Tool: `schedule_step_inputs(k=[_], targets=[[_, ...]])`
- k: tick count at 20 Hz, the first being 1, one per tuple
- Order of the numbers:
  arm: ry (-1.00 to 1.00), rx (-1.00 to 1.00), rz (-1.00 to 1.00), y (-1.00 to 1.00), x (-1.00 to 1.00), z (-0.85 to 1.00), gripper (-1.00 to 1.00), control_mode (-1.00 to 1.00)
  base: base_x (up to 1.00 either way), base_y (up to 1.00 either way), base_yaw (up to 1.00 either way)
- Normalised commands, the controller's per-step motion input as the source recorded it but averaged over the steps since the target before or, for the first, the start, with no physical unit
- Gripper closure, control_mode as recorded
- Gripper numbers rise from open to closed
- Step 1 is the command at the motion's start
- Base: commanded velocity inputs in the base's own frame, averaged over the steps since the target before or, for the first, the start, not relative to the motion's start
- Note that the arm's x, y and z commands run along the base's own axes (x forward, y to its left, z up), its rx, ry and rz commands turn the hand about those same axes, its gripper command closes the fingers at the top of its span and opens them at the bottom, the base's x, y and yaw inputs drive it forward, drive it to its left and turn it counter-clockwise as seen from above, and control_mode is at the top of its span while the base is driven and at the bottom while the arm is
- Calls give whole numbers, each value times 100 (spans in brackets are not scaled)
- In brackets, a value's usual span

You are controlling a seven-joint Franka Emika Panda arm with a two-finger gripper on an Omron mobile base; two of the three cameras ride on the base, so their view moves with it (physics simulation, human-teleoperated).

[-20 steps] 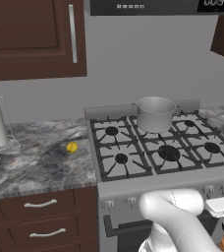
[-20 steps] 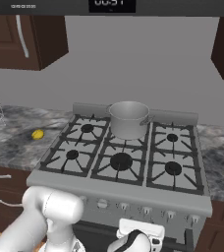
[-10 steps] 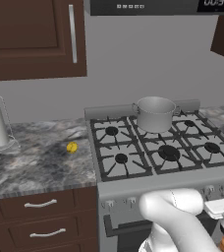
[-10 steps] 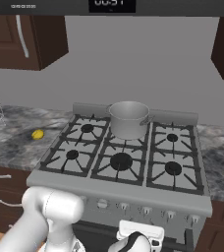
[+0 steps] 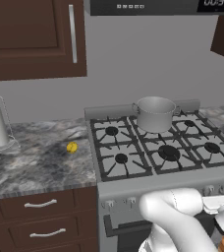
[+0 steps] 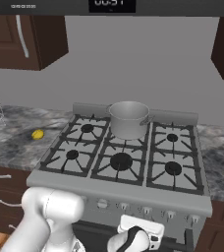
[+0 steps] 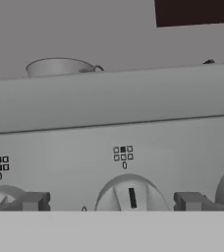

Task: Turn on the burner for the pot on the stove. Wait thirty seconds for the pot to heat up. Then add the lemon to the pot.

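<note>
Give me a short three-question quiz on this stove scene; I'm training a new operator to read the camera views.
1. True or false: the lemon is already in the pot.
2. The pot sits on which row of the stove: A front, B back?
3. In the hand view, what lies between the open fingertips of the gripper?

Key: 1 false, it lies on the counter. 2 B. 3 a knob.
</note>
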Motion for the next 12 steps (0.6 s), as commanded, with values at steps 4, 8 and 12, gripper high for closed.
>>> schedule_step_inputs(k=[4, 8, 12], targets=[[0, 0, 0, 0, 24, 0, -100, -100, 0, 0, 0], [0, 0, 0, -4, 12, -6, -100, -100, 0, 0, 0], [-3, 0, 0, -28, 0, -23, -100, -100, 0, 0, 0]])
